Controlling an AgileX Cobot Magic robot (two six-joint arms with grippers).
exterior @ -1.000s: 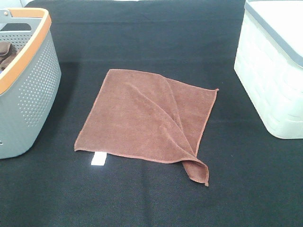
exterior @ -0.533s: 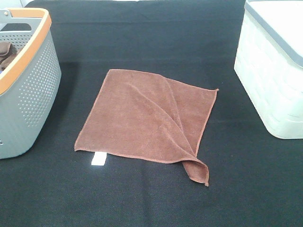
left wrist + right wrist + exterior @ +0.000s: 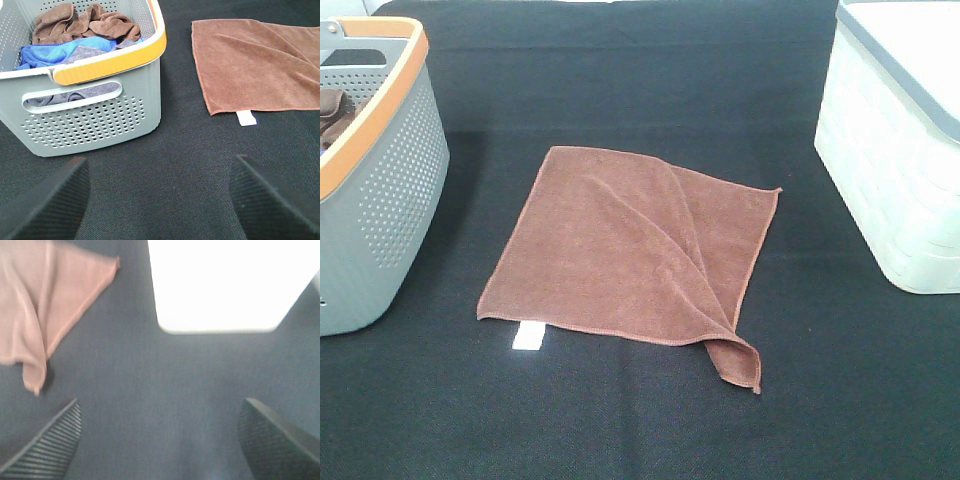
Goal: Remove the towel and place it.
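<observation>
Both the left gripper [image 3: 159,200] and the right gripper [image 3: 159,440] stand wide open and hold nothing, each hovering over bare black table cloth [image 3: 640,70]; compared with one second ago nothing has changed in the high view, so I judge that the towel is already out of the basket and laid down. From the left gripper, the square reddish-brown microfibre towel [image 3: 630,245] lies flat ahead and to one side, well apart, its small white tag [image 3: 246,118] nearest, with the grey perforated plastic basket with orange rim [image 3: 95,107] ahead on the other side. From the right gripper, the towel's folded corner [image 3: 35,375] lies ahead, not touching, and the white box [image 3: 895,150] beyond.
</observation>
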